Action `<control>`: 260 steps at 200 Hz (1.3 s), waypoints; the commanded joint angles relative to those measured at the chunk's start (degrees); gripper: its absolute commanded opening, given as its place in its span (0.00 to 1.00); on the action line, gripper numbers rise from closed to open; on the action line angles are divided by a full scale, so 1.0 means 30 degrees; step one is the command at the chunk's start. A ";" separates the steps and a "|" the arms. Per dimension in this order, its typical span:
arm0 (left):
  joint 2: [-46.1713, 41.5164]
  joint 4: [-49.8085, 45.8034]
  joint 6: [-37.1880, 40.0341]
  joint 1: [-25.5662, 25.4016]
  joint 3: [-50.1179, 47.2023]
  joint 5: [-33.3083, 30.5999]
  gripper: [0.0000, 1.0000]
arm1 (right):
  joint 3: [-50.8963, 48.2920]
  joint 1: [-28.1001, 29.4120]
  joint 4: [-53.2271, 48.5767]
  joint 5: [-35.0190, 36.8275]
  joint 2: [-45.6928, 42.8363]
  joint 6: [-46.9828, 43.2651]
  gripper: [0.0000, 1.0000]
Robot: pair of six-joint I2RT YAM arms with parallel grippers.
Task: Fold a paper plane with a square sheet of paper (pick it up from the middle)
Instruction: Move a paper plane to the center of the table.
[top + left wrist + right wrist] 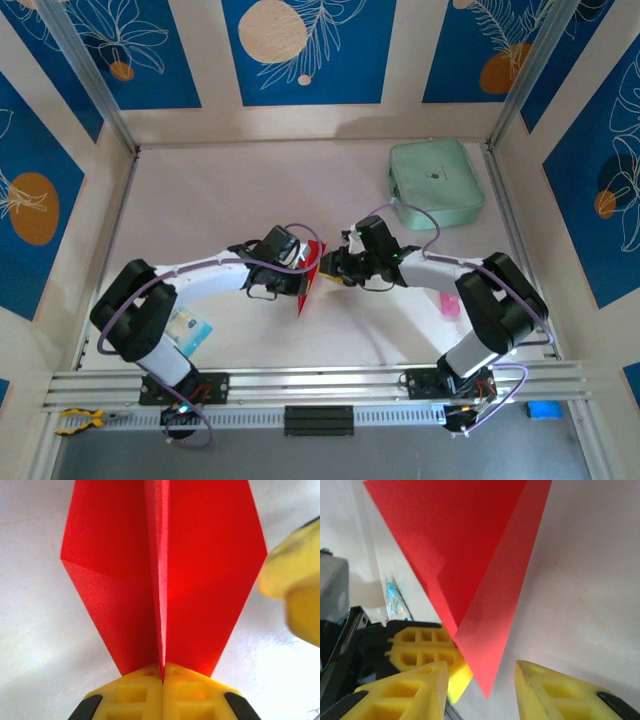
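The square sheet of paper is folded into a bright red paper plane point(200, 570), pointed, with a central ridge. My left gripper point(162, 672) is shut on that ridge at its near end, and the two wings spread to either side. In the top view the plane point(311, 275) stands on edge at mid-table between my left gripper point(297, 277) and my right gripper point(330, 268). My right gripper point(480, 663) is open. The plane's pointed tip point(487, 685) hangs between its yellow fingers point(420, 690) without touching them.
A mint-green pouch point(435, 183) lies at the back right. A small blue-and-white packet point(190, 328) sits by the left arm's base, and a pink object point(450, 305) lies by the right arm. Low walls border the white table point(220, 200).
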 commanded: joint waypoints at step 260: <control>0.1264 -0.0476 0.0741 -0.0208 0.0441 0.1343 0.20 | 0.0602 0.0023 -0.1239 -0.0028 0.2974 -0.0202 0.10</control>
